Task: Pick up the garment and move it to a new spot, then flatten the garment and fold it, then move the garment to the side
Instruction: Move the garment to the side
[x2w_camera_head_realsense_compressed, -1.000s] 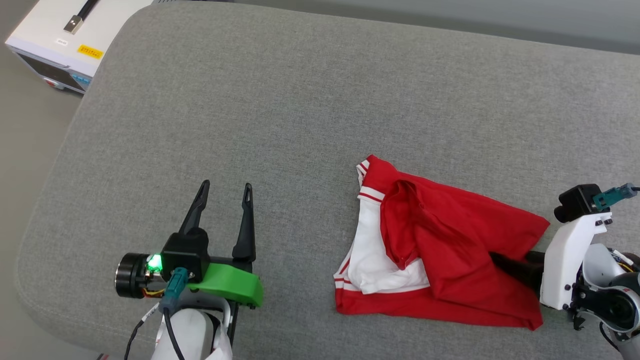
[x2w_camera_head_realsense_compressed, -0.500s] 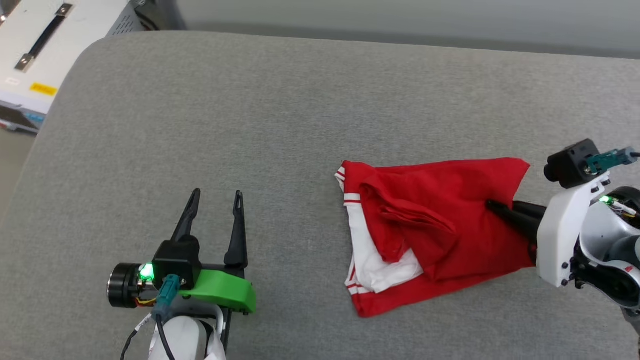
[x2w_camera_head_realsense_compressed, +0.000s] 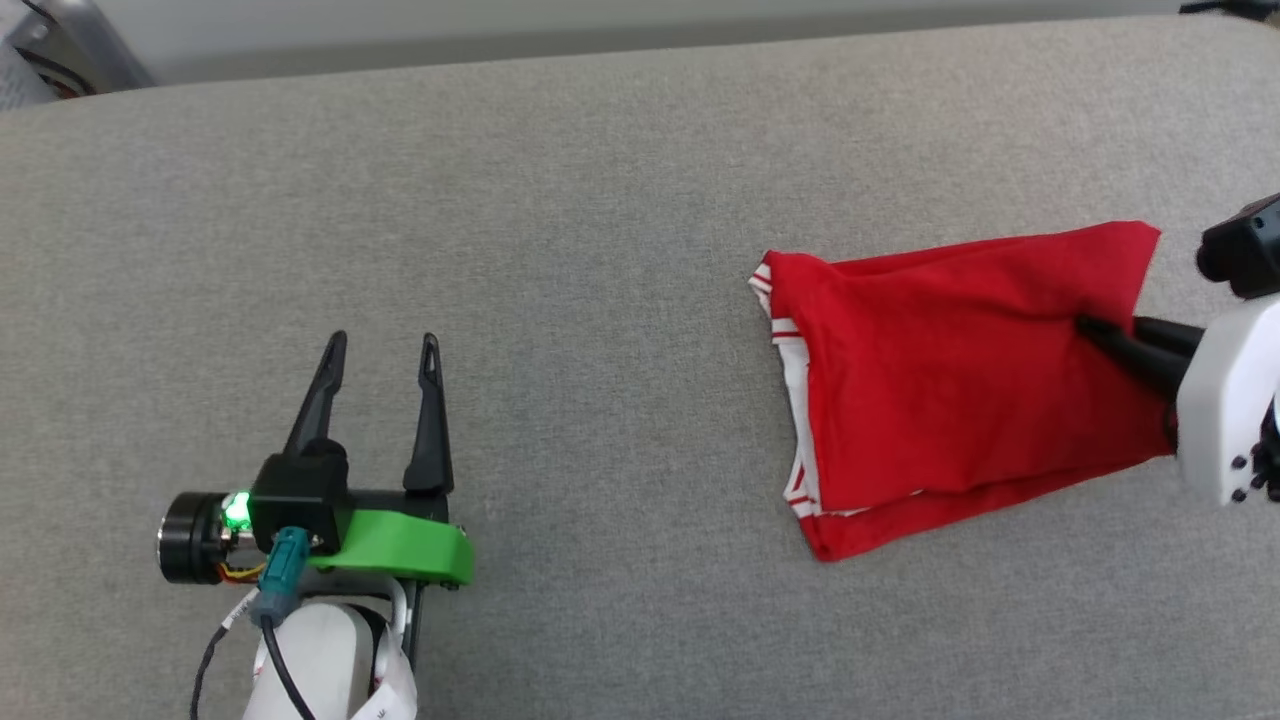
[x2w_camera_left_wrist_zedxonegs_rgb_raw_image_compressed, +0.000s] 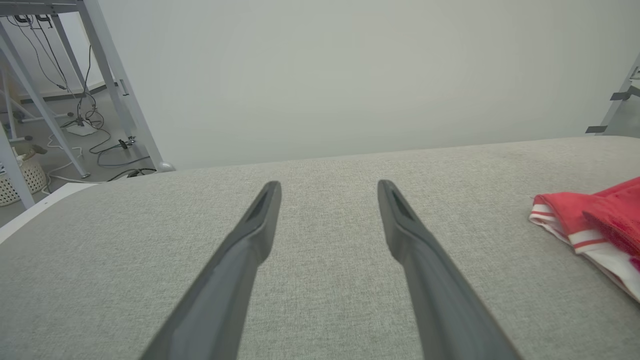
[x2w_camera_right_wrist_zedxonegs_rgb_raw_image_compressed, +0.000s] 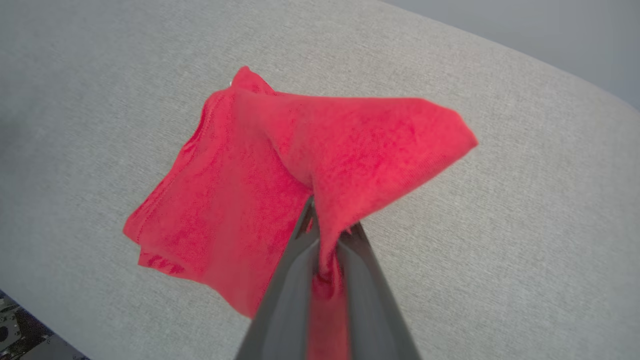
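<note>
The garment (x2w_camera_head_realsense_compressed: 950, 380), red with white and striped trim along its left edge, hangs stretched out over the grey cushion (x2w_camera_head_realsense_compressed: 600, 200) at the right of the head view. My right gripper (x2w_camera_head_realsense_compressed: 1085, 325) comes in from the right edge and is shut on the garment's red cloth. In the right wrist view the garment (x2w_camera_right_wrist_zedxonegs_rgb_raw_image_compressed: 310, 150) drapes from my right gripper (x2w_camera_right_wrist_zedxonegs_rgb_raw_image_compressed: 327, 220), pinched between the two fingers and lifted off the cushion. My left gripper (x2w_camera_head_realsense_compressed: 383, 345) stands open at the lower left, nothing between its fingers. In the left wrist view my left gripper (x2w_camera_left_wrist_zedxonegs_rgb_raw_image_compressed: 328, 185) is open, and the garment's striped edge (x2w_camera_left_wrist_zedxonegs_rgb_raw_image_compressed: 590, 220) lies far right.
The grey cushion has a rounded far edge with a pale wall behind it (x2w_camera_left_wrist_zedxonegs_rgb_raw_image_compressed: 350, 75). Beyond its left end stand metal table legs (x2w_camera_left_wrist_zedxonegs_rgb_raw_image_compressed: 115, 85), floor cables (x2w_camera_left_wrist_zedxonegs_rgb_raw_image_compressed: 100, 145) and a white basket (x2w_camera_left_wrist_zedxonegs_rgb_raw_image_compressed: 20, 180). Wide bare cushion lies between the two grippers.
My right gripper has shut on the garment and raised it; the cloth now hangs stretched, with most of the white sleeve hidden. The head camera has turned. The left gripper stays open.
</note>
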